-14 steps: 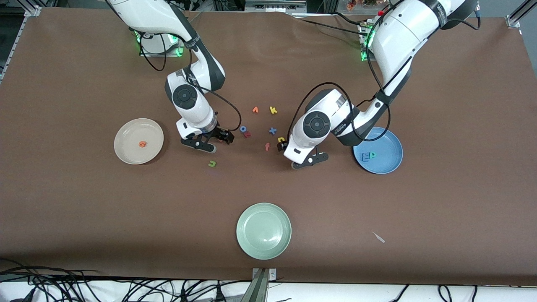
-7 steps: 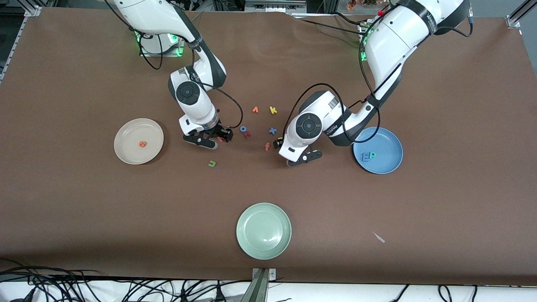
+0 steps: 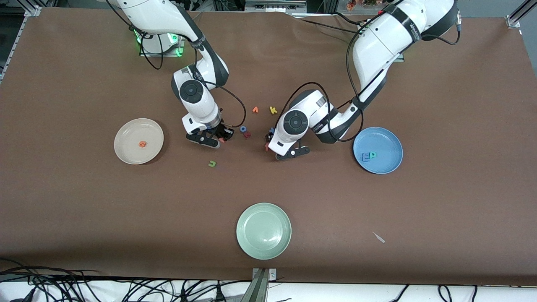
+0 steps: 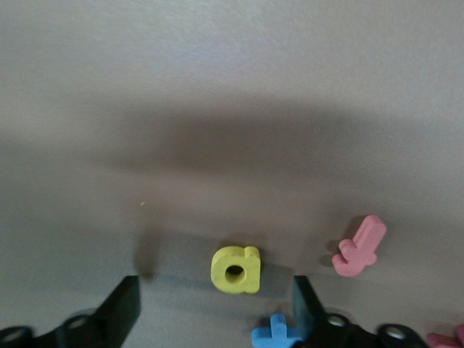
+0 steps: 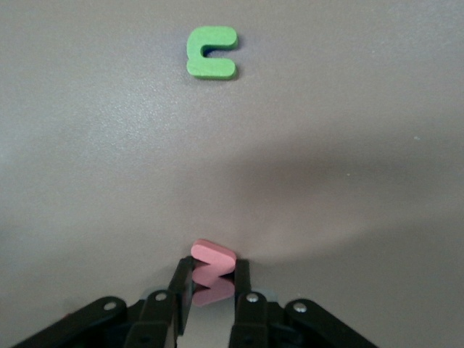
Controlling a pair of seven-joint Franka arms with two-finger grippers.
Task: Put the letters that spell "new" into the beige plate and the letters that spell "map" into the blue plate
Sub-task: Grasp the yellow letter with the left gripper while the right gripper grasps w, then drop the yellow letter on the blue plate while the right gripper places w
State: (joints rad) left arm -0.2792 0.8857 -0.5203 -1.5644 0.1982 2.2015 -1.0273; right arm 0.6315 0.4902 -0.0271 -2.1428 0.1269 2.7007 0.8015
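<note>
Nearest the front camera lies the pale green plate (image 3: 264,230). Farther up the table the olive-green n (image 3: 212,163) lies flat, its open mouth facing about ten o'clock in the front view.

At nearly the same depth sit the two target plates. The blue plate (image 3: 378,150), toward the left arm's end, holds the blue m (image 3: 366,157) touching the teal p (image 3: 372,154). The beige plate (image 3: 139,141), toward the right arm's end, holds the orange e (image 3: 143,144).

Between the plates, the right gripper (image 5: 211,286) is down at the table with its fingers clamped on the pinkish-red w (image 5: 213,264), which lies flat between them. The left gripper (image 4: 216,308) has its fingers spread apart, straddling the yellow a (image 4: 235,269), which lies flat and untouched; the blue x (image 4: 276,335) and the orange-red f (image 4: 358,247) lie beside it.

Farther still are the blue o (image 3: 243,129), the dark red letter (image 3: 247,134) touching it, and the yellow k (image 3: 273,110).
</note>
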